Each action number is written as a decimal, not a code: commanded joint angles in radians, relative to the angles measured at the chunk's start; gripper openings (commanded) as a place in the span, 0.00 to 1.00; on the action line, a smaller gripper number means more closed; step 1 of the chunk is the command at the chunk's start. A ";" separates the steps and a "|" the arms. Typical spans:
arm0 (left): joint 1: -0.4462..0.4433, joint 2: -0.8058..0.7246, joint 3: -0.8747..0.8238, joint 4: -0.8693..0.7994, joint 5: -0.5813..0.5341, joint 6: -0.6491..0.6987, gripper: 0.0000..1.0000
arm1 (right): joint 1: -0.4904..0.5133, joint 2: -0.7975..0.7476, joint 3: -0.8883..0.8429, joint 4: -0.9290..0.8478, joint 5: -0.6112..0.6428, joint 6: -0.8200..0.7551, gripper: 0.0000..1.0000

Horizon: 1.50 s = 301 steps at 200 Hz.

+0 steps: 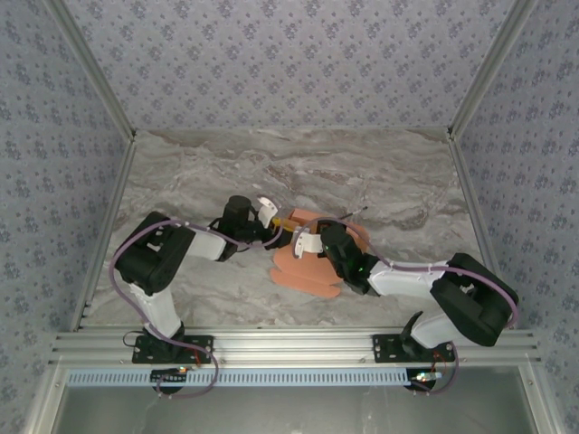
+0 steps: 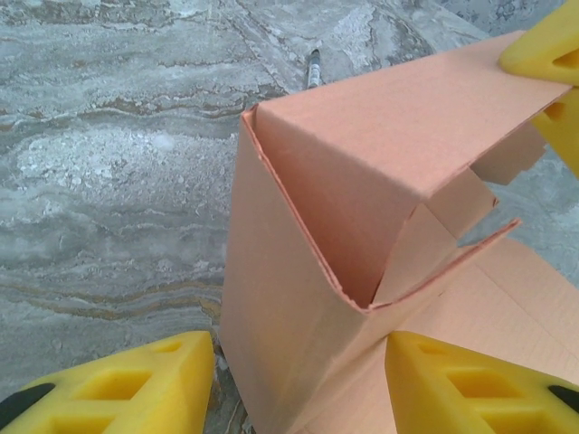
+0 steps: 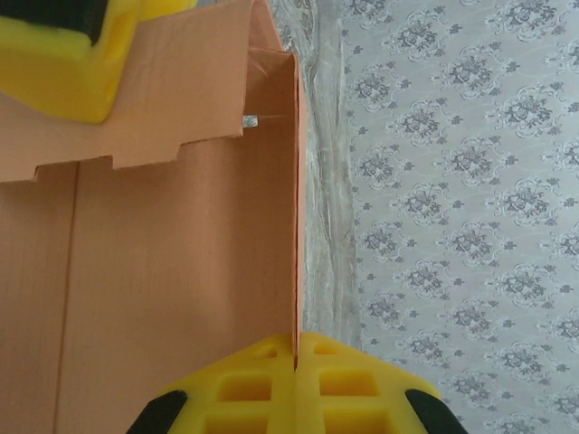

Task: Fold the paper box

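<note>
The paper box is salmon-orange card, partly raised into walls, with flat flaps still spread on the marble table. In the left wrist view a folded corner of the box stands between the yellow fingers of my left gripper. The right finger touches the card, while a strip of table shows beside the left finger. My left gripper is open. My right gripper is shut on the edge of an upright box wall, seen from above.
A thin dark pen-like object lies on the table beyond the box. Patterned walls enclose the table at the back and both sides. An aluminium rail runs along the near edge by the arm bases.
</note>
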 commanded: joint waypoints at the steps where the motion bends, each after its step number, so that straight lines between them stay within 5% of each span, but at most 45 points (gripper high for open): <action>1: -0.011 0.026 0.025 0.080 -0.033 -0.007 0.53 | 0.002 -0.007 -0.023 -0.023 -0.003 0.022 0.00; 163: -0.131 0.035 0.009 0.170 -0.440 -0.014 0.43 | -0.007 -0.042 -0.003 -0.086 -0.029 0.073 0.00; 236: -0.152 0.068 -0.030 0.264 -0.477 -0.029 0.42 | 0.003 -0.036 -0.009 -0.069 0.000 0.042 0.00; 301: -0.171 0.086 -0.028 0.286 -0.642 -0.076 0.32 | 0.023 -0.026 -0.012 -0.064 0.013 0.047 0.00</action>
